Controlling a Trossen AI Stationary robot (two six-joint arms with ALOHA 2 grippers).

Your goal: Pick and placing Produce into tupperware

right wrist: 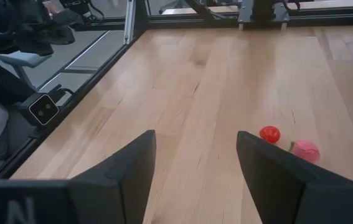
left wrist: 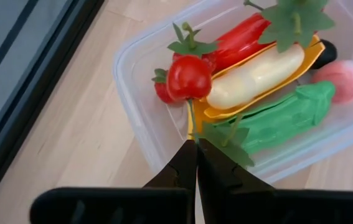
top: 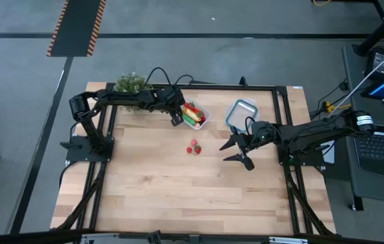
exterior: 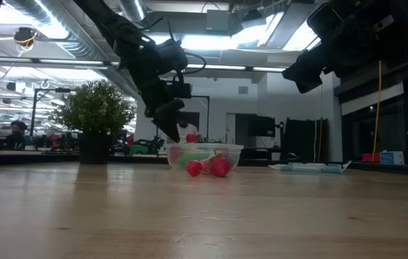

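Closed tight with a thin fruit stem between its dark fingers, the left gripper [left wrist: 196, 163] hangs over the near wall of the small clear square plastic tupperware [left wrist: 140, 93], its tips just above a small red toy strawberry with a green leafy cap [left wrist: 187, 78]. That strawberry appears to dangle or rest at the container's edge. Inside the container lie a yellow toy banana with a pale peeled core [left wrist: 257, 78], a green ridged toy vegetable [left wrist: 276, 118], a long red toy pepper [left wrist: 241, 40] and a pink rounded piece [left wrist: 344, 78].

Farther out on the pale wooden table [top: 178, 190], three small red and pink toy fruits [top: 193, 148] sit in the open, well apart from the container. The right gripper [top: 238, 150] hovers near them with its fingers spread wide and empty; its wrist view shows a red one [right wrist: 269, 133] and the pink one [right wrist: 307, 150] touching or nearly so, ahead of the fingers. A clear blue-rimmed lid-like piece [top: 240, 112] lies beside the right arm, and a bushy green potted plant [top: 131, 83] stands at the table's far left corner.

Judging by this, most produce is already placed and a drop-off is being finished on the left. Next, the right gripper would need to descend over one of the loose fruits, straddling it alone without nudging its neighbours, then close.
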